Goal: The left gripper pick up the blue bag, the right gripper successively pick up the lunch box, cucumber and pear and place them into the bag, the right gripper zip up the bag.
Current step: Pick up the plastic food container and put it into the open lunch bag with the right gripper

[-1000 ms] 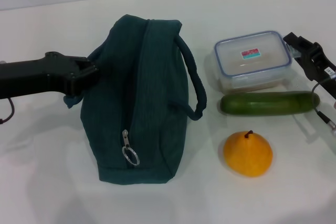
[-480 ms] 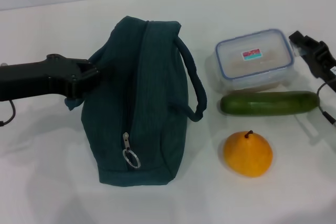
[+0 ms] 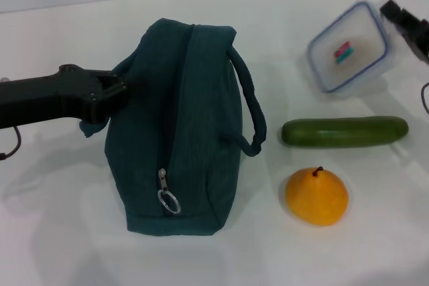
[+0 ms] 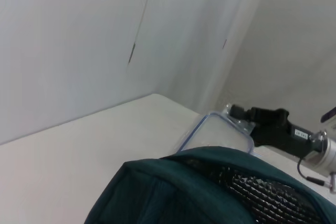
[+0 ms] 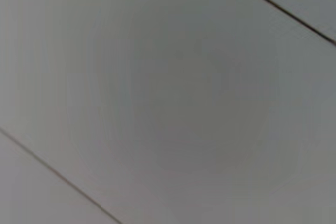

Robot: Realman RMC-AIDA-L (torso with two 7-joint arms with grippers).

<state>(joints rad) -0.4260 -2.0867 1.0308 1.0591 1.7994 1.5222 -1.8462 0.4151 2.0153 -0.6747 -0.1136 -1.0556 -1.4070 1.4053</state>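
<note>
We see the right gripper (image 3: 392,15) clamped on the box (image 3: 348,48), now lifted and tilted off the table; the left gripper (image 3: 117,92) pinches the bag (image 3: 181,132); loading begins.

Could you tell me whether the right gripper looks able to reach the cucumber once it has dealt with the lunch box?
Probably yes. The cucumber lies in the open on the table, nothing over it, the pear apart from it. The right gripper now holds the tilted lunch box just beyond it.
</note>
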